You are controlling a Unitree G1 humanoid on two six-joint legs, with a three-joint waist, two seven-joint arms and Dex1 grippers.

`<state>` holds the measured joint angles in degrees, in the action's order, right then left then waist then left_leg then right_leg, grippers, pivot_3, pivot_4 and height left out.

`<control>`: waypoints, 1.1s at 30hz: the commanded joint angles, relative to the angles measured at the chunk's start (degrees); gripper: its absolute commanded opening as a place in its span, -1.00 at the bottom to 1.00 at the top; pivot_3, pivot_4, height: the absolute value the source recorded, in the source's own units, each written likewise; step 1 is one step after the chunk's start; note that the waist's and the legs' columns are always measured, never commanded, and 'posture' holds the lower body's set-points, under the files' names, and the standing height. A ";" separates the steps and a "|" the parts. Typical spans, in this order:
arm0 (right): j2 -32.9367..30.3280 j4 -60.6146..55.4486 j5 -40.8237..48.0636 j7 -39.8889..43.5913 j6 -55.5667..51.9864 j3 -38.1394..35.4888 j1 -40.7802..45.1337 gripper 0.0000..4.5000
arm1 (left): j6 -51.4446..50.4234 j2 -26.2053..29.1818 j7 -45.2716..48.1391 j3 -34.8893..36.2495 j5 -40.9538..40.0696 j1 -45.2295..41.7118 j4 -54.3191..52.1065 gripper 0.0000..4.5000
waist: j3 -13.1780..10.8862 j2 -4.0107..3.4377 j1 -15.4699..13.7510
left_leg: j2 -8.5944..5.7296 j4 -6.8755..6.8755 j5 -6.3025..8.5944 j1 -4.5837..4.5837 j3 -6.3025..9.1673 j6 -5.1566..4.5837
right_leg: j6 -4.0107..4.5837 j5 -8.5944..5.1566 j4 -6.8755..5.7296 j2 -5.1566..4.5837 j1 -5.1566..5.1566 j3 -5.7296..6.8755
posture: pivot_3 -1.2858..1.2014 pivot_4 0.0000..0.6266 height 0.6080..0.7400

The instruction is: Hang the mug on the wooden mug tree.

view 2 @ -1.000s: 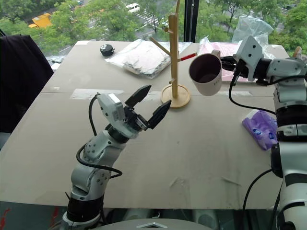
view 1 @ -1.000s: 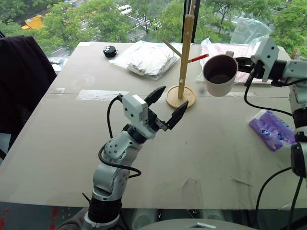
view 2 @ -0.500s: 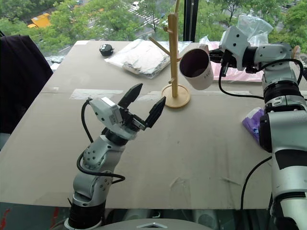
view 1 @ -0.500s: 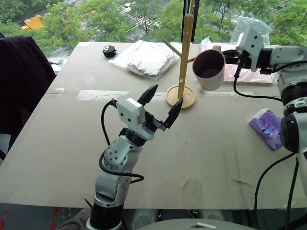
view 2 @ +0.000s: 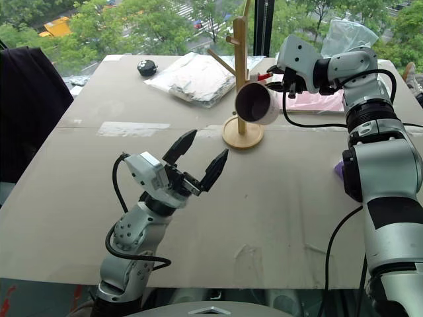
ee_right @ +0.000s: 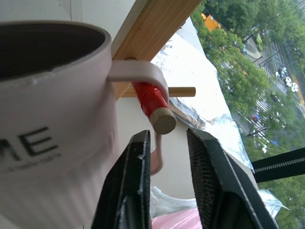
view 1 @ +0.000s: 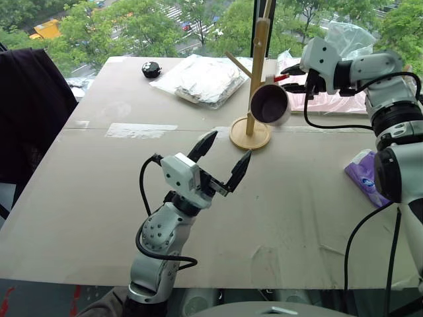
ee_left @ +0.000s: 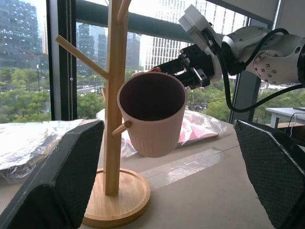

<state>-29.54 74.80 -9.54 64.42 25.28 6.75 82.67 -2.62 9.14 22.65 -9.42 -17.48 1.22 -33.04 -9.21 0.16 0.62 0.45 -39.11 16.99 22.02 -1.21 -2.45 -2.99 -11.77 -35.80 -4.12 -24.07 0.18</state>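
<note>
A wide pale bench (view 1: 99, 198) filled most of the frame, a strip of tape across its middle, its far edge set against a window over green trees and a street. At upper centre stood the mug tree (view 1: 255, 79); the mug (view 1: 269, 104) hung by its handle on the red-tipped peg, clear of the bench. The right gripper (ee_right: 167, 157), at upper right, had its jaws apart around the peg's tip, not gripping the mug. The left gripper (view 1: 223, 155), low centre, held its jaws wide apart and empty. A foil-wrapped pack (view 1: 201, 79) lay at upper centre, a purple packet (view 1: 363, 175) at right.
</note>
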 commanded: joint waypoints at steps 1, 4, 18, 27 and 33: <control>-2.00 -0.91 0.66 -3.06 -0.43 -1.96 1.50 0.43 | 1.08 0.02 0.54 0.38 -0.82 -1.31 -0.84 1.00 | 0.00 0.00 0.05 | -0.01 0.00 0.00 -0.01 -0.01 0.00 | 0.01 0.00 -0.01 0.00 0.00 0.00 | 0.03 -0.52 1.00; -3.39 -1.11 1.44 -4.54 -0.58 -3.12 0.28 0.98 | 0.69 0.28 0.60 0.51 -1.11 -1.67 -0.35 1.00 | 0.00 0.00 0.14 | -0.03 0.00 0.00 -0.02 -0.04 0.00 | 0.00 0.01 -0.01 0.03 0.00 -0.01 | 0.03 -0.52 1.00; -3.51 -60.38 27.50 -4.78 -31.08 -17.79 -54.79 0.98 | -2.64 11.22 4.05 5.39 0.89 11.96 5.48 1.00 | -0.06 -0.24 -0.22 | 0.09 0.07 0.17 0.09 0.15 -0.30 | -0.24 0.12 0.03 -0.03 -0.04 0.00 | 0.03 -0.52 1.00; 11.94 -98.51 25.25 -26.38 -32.68 -15.85 -98.54 0.98 | -5.70 14.53 7.45 3.37 0.74 19.05 3.67 1.00 | 0.00 -0.26 -0.15 | 0.13 0.03 0.17 -0.18 0.06 -0.29 | 0.05 -0.10 -0.07 0.35 0.12 0.09 | 0.03 -0.52 1.00; 12.93 -99.21 24.12 -29.09 -30.26 -13.96 -104.57 0.98 | -6.51 15.63 9.29 3.16 0.32 20.36 2.85 1.00 | 0.16 0.26 0.23 | 0.17 -0.20 0.17 -0.35 -0.10 -0.29 | -0.20 -0.20 -0.07 0.24 0.17 0.06 | 0.03 -0.52 1.00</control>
